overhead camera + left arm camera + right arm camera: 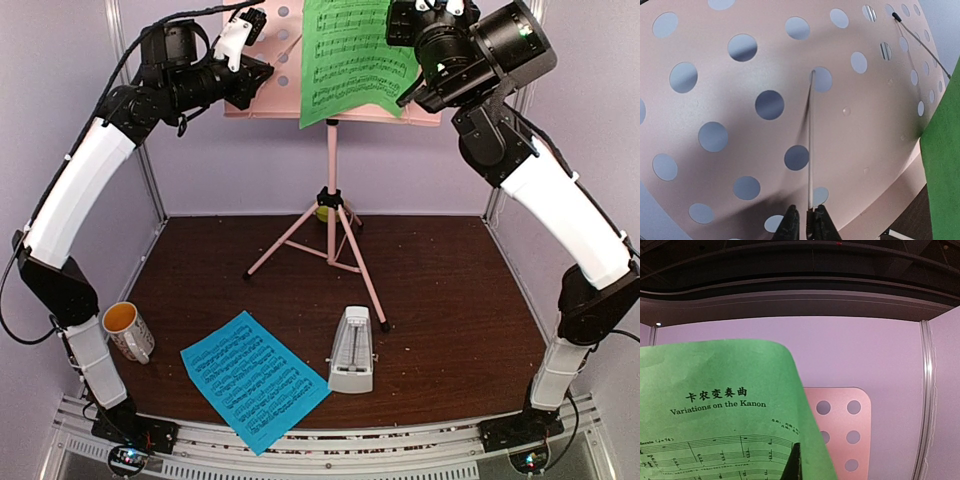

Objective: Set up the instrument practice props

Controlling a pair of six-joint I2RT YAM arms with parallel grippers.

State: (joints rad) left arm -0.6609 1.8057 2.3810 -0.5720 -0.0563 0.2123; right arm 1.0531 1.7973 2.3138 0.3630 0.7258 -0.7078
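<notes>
The pink music stand stands at mid-table, its perforated desk high at the back. The green sheet leans on the desk. My left gripper is at the desk's left half; in the left wrist view it is closing on the thin wire page holder lying across the desk. My right gripper is at the green sheet's upper right edge; in the right wrist view one dark finger lies on the sheet and the other is hidden behind it. The blue sheet and the metronome lie on the table in front.
A white mug stands at the front left beside the left arm. A lime-green bowl peeks out behind the stand's hub. The tripod legs spread over mid-table. Purple walls close in the back and both sides.
</notes>
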